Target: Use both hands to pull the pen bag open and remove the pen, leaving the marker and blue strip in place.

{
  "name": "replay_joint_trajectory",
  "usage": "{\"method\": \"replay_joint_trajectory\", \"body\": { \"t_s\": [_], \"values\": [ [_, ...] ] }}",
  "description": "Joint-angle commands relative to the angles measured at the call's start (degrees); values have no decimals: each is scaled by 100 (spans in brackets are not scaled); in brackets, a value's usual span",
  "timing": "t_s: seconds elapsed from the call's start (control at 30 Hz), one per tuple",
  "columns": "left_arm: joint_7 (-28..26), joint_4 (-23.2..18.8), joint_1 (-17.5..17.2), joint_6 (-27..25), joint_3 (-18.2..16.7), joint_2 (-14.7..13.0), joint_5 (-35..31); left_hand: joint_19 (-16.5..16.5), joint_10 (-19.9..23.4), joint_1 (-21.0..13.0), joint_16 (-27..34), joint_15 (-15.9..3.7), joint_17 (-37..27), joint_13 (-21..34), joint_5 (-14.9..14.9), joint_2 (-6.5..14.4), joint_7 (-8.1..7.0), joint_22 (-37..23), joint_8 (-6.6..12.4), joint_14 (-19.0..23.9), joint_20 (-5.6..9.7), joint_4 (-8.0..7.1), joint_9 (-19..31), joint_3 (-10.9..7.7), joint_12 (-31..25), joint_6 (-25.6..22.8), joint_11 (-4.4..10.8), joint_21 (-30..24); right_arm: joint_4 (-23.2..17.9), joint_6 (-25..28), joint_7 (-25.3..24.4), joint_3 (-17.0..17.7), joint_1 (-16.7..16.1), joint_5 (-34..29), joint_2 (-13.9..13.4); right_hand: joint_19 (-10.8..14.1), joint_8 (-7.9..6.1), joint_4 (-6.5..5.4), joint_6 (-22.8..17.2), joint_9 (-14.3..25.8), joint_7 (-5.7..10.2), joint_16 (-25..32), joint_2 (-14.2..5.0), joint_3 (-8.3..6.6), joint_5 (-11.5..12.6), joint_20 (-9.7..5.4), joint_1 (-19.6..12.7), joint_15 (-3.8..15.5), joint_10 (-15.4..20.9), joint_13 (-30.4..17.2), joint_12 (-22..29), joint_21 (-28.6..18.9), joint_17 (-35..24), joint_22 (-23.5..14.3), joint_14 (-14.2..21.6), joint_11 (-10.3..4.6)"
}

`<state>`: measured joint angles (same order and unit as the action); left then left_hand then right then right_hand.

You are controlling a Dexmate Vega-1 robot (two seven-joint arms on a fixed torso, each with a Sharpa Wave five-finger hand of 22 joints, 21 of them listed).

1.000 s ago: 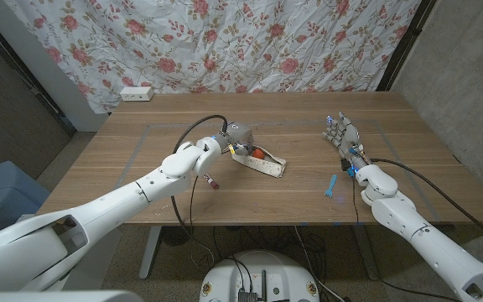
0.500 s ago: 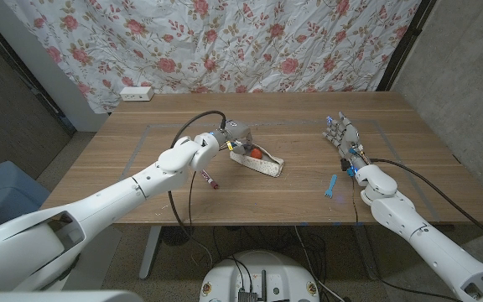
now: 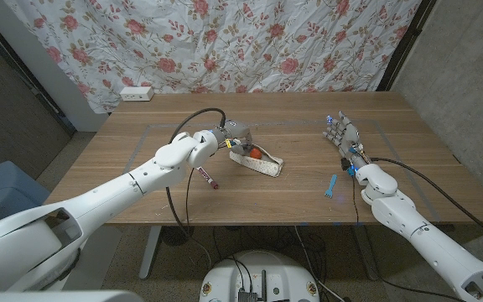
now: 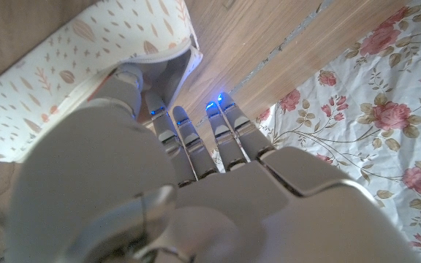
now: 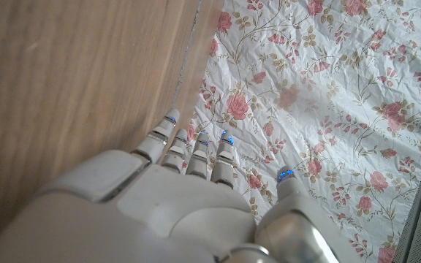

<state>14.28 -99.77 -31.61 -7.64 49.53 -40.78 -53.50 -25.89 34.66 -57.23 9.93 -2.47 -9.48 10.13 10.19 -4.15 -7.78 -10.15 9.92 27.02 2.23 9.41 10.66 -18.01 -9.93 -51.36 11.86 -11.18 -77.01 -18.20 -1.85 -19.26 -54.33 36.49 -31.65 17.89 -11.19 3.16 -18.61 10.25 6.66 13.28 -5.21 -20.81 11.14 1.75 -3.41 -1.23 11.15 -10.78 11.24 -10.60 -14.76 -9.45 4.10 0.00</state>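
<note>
The cream patterned pen bag (image 3: pixel 264 163) lies mid-table, with a red-orange item (image 3: pixel 257 153) showing in its mouth. My left hand (image 3: pixel 236 136) is at the bag's left end. In the left wrist view its thumb (image 4: pixel 127 79) touches the bag's (image 4: pixel 64 80) open rim while the fingers (image 4: pixel 196 135) reach straight past it, the bag's edge held between thumb and fingers. A slim pen with a red tip (image 3: pixel 209 178) lies on the wood left of the bag. The blue strip (image 3: pixel 331 185) lies to the right. My right hand (image 3: pixel 343 136) stands apart at the right, fingers spread and empty.
A white power strip (image 3: pixel 137 94) sits at the table's far left corner. A floral curtain (image 3: pixel 225 42) hangs behind the table. Black cables run along both arms. Bare wood lies between the bag and my right hand.
My left forearm and elbow have swung a little toward the far left while the hand stays at the bag's end. The bag has shifted slightly left with the hand; the pen, strip and right hand have not moved.
</note>
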Motion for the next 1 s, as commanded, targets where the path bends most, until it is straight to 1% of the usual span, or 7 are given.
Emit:
{"method": "replay_joint_trajectory", "body": {
  "t_s": [0.03,0.27,0.53,0.73,0.83,0.9,1.0],
  "values": [
    [107,89,20,85,-13,6,52,26,-37,-1,0,-902,-19,15,27,-48,22,-5,24,-29,-7,-5,3,48,-5,48,12,4,-39,3,-33,-8,-9,-79,-53,-6,34,47,-47,18,10,33,-159,-9,-13,7,-27,-29,25,-11,0,-19,-21,-20,29,46],
    [-47,136,-66,24,-80,4,143,12,-40,-7,16,-910,-20,15,29,-45,-2,-5,39,-11,1,-8,4,56,-17,58,14,-5,-36,-8,-48,-6,-5,-99,-57,-6,35,50,-44,18,17,33,-159,-10,-14,5,-27,-25,32,-11,3,-20,-22,-20,26,44],
    [-58,232,-53,36,-106,6,304,17,-41,14,23,-925,-19,15,21,-77,-35,-4,66,-12,40,-16,14,91,-30,58,16,-5,-16,8,-56,-11,18,-99,-45,-8,33,55,-49,18,21,31,-159,-13,-14,5,-30,-26,27,-11,1,-19,-22,-20,23,45],
    [-83,332,-90,76,-204,-4,660,57,-105,78,8,-909,-19,14,-2,-148,-69,-2,59,-85,73,-34,21,160,-24,162,18,6,-7,25,-54,-21,38,-114,-51,-7,34,58,-45,18,21,31,-159,-13,-15,5,-31,-22,29,-11,2,-20,-22,-19,23,41],
    [-85,389,-92,120,-246,-15,851,101,-199,104,0,-918,-20,13,-12,-173,-58,0,52,-134,79,-41,23,193,-8,246,21,18,10,22,-43,-27,59,-115,-43,-10,34,60,-45,18,21,31,-158,-14,-15,7,-32,-23,31,-11,2,-18,-22,-19,21,33],
    [-67,419,-77,140,-251,-25,934,131,-245,120,-8,-899,-21,14,-16,-183,-82,0,38,-184,72,-47,24,213,-8,340,25,24,21,23,-34,-35,76,-125,-43,-9,35,62,-44,18,21,32,-158,-14,-16,5,-33,-29,30,-11,2,-19,-22,-19,23,31],
    [-68,467,-56,178,-259,-36,1047,162,-313,137,-15,-856,-22,14,-19,-189,-73,1,49,-252,82,-53,25,233,-4,380,32,28,39,21,-24,-41,99,-130,-36,-7,36,63,-40,18,23,31,-159,-15,-16,5,-33,-25,29,-11,2,-20,-22,-19,21,37]
  ]
}}
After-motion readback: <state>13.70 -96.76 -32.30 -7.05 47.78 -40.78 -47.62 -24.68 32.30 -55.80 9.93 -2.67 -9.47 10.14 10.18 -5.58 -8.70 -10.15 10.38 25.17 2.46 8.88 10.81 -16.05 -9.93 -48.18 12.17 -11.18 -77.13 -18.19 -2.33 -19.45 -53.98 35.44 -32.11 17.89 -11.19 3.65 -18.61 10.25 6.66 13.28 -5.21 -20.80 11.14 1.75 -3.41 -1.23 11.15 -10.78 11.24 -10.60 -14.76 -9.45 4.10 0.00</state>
